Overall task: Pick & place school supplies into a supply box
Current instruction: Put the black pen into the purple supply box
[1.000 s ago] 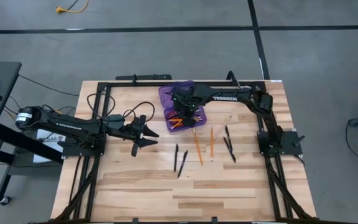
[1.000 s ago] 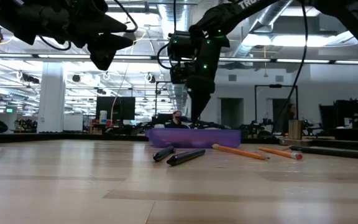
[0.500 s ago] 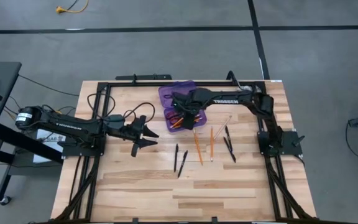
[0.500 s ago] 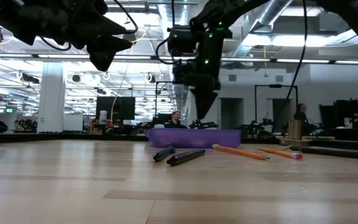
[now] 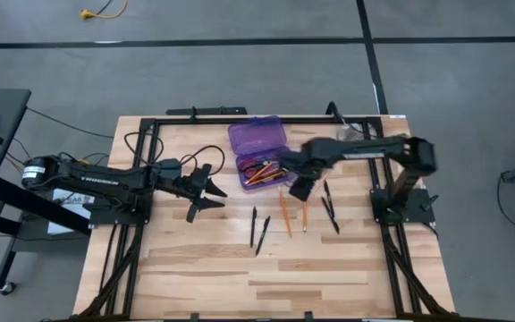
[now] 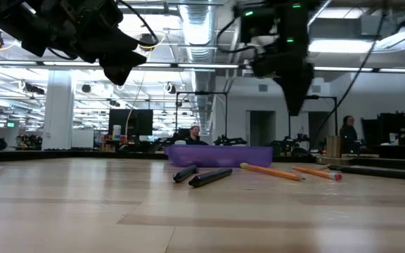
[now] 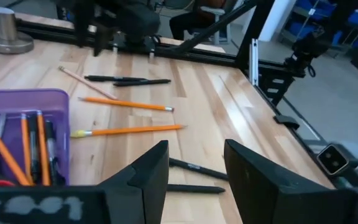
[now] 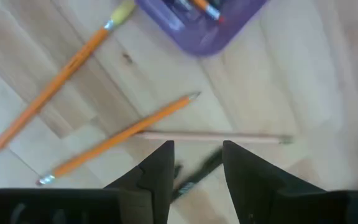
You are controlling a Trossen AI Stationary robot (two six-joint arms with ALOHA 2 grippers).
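Supply box (image 5: 257,148) sits open near the table's (image 5: 195,268) far edge, purple, lid flipped back behind the tray. Everything below is placed relative to this box.

Progress, as I judge it: partly done. Several orange pencils and dark pens already lie in the tray (image 7: 17,137), w/ a bit of red at one corner, maybe the scissors.

Left on the wood: two orange pencils (image 5: 284,210) just right of the box toward the near side, one pale thin stick beside them, a couple of black pens (image 5: 330,207) farther right, two more black pens (image 5: 257,231) in front of the box.

My right gripper (image 5: 300,187) hangs above those pencils, just right of the box, fingers apart, nothing between them. My left gripper (image 5: 202,188) waits left of the box, raised off the table, fingers also spread and empty.

Hard to make out: exact count inside the tray; whether the scissors are really in there; what the pale stick is.
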